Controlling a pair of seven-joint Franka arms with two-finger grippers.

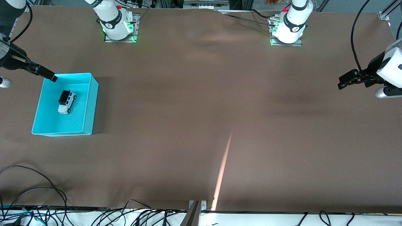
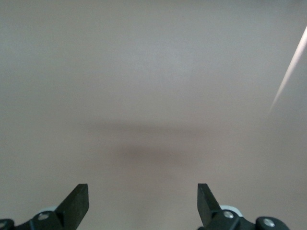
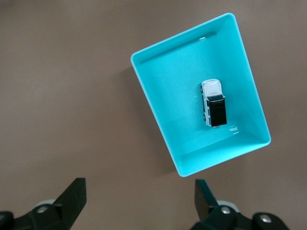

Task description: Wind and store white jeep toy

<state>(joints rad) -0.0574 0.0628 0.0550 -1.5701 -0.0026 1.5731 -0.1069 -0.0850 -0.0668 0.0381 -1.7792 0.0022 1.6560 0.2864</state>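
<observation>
The white jeep toy (image 1: 67,102) sits upright on its wheels inside the turquoise bin (image 1: 89,103), toward my right arm's end of the brown table (image 1: 201,125), touching no wall. My right gripper (image 3: 139,199) hangs over the bin's corner farthest from the front camera, fingers (image 3: 73,196) spread wide and holding nothing. My left gripper (image 2: 143,201) hovers over bare table at the left arm's end, fingers (image 2: 206,199) wide apart and empty.
</observation>
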